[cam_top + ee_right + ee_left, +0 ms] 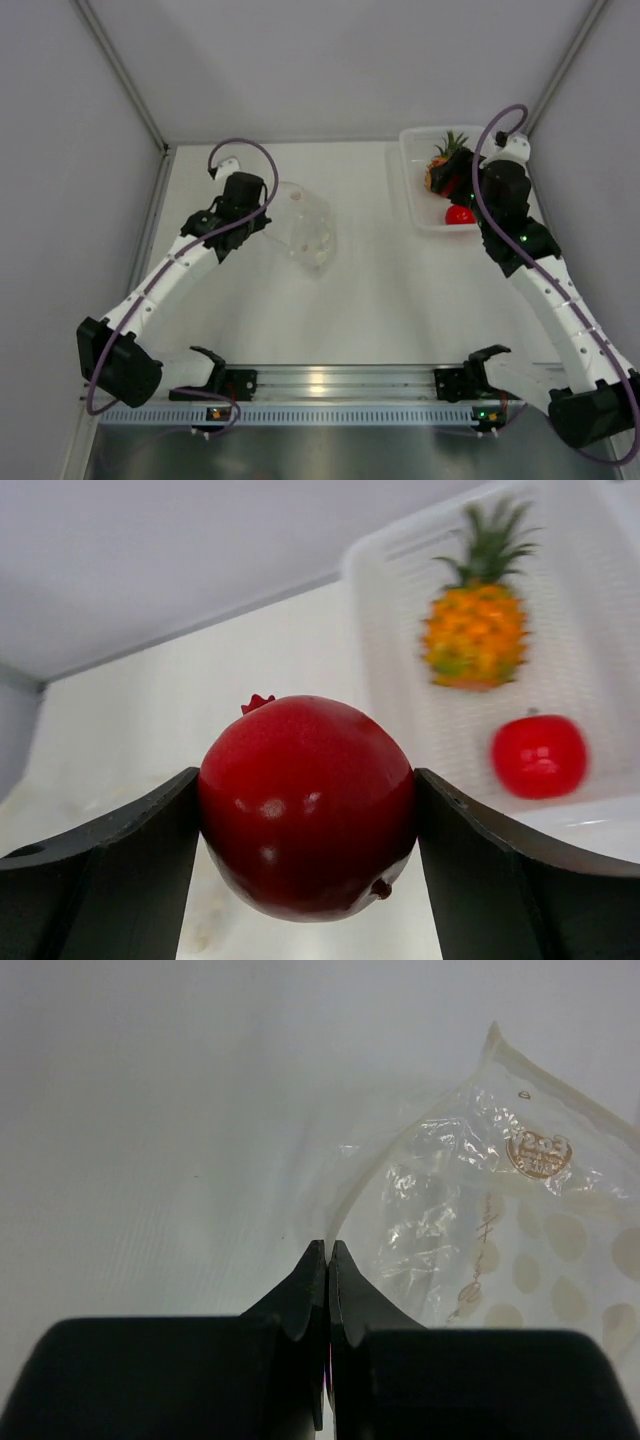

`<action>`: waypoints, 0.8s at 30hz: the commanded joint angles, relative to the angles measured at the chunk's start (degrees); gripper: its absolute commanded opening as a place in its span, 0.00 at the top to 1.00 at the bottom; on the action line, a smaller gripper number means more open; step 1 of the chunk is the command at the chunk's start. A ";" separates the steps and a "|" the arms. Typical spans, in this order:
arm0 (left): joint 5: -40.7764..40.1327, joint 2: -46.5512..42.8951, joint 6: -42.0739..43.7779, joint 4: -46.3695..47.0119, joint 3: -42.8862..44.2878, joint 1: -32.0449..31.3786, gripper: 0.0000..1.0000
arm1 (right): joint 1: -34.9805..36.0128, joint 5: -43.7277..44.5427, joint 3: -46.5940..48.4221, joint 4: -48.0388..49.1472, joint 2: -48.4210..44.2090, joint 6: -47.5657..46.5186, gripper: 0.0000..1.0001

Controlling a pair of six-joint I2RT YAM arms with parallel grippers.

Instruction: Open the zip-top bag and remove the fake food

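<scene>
The clear crinkly zip-top bag [308, 228] hangs from my left gripper over the white table left of centre, and no food shows inside it. In the left wrist view the bag [500, 1230] spreads to the right. My left gripper [266, 203] [328, 1245] is shut, with a thin edge of the bag pinched at its tips. My right gripper [305, 825] [457, 190] is shut on a glossy red round fruit [305, 810], held in the air by the bin. The toy pineapple [444, 165] [478, 630] and a second red fruit [460, 214] [538, 755] lie in the bin.
The rigid translucent bin [412, 190] [600, 600] stands at the back right of the table. Grey walls close in the back and both sides. A metal rail [330, 385] with both arm bases runs along the near edge.
</scene>
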 commanded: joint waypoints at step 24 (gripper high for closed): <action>-13.45 14.56 18.19 -11.79 24.16 14.34 1.00 | -14.28 0.80 11.58 -4.96 29.09 -6.83 0.01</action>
